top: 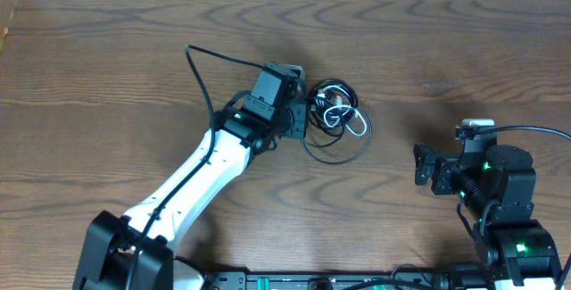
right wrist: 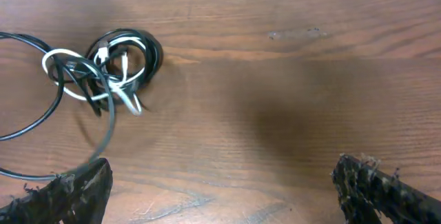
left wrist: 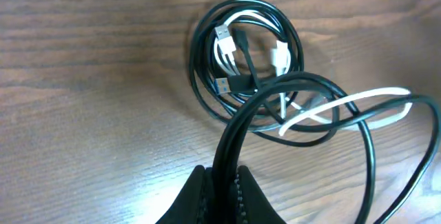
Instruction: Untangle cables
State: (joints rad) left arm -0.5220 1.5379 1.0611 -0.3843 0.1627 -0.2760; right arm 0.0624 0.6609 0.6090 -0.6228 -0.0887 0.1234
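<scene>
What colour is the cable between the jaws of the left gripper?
The cable is black; the left wrist view shows it best.

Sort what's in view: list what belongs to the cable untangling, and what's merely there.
Belongs: thin black cables, pinched in the left end effector; thin white cable looped through them; open right end effector, standing apart.
Merely there: brown wooden table; thick black cable on the left arm.

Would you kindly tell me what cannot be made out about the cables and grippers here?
Cable tangle: overhead, too small to count cords or trace crossings.
Black loop: right wrist, cut off by the left edge.
Left gripper: left wrist, bottom edge cuts it; whether it pinches one black cable or two is unclear.
</scene>
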